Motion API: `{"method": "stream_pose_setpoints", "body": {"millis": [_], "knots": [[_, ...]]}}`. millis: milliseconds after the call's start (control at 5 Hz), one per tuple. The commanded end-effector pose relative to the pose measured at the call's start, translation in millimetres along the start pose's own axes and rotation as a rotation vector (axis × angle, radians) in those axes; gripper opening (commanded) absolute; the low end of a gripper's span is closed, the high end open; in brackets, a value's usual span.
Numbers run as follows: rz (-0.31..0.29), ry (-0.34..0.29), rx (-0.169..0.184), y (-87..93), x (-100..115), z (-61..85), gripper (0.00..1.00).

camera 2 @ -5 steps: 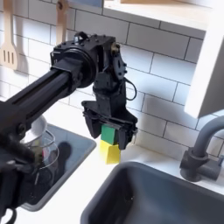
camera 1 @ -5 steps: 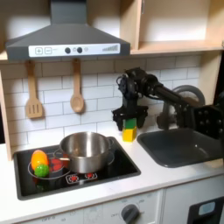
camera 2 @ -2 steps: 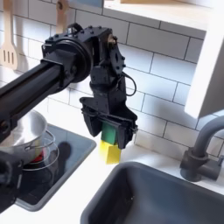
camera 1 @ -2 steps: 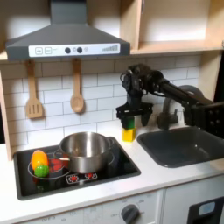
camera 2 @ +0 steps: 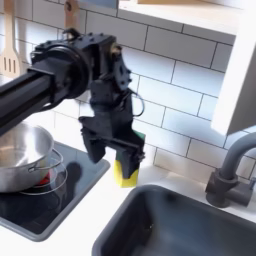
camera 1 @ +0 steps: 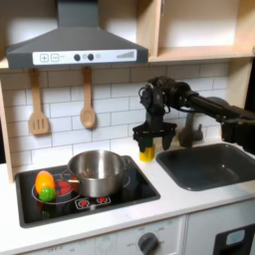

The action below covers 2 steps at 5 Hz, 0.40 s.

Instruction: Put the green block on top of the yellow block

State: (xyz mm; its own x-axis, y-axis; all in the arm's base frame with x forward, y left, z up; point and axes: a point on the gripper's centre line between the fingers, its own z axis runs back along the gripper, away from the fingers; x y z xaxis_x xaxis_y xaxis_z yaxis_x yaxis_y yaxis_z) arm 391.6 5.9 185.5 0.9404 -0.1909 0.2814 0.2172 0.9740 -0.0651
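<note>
The jaws stand open — the gripper hangs over the green block, which sits on the yellow block at the steel pot's two o'clock, beside the sink.
</note>
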Motion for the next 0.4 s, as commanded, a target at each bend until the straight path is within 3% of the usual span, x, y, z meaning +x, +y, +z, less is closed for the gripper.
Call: {"method": "stream_pose_setpoints", "body": {"millis": [0, 200], "knots": [[-0.033, 0.071, 0.018, -4.4, -52.9, 2.2, 1.00], [-0.046, 0.083, 0.029, -11.0, -75.2, 10.1, 1.00]]}}
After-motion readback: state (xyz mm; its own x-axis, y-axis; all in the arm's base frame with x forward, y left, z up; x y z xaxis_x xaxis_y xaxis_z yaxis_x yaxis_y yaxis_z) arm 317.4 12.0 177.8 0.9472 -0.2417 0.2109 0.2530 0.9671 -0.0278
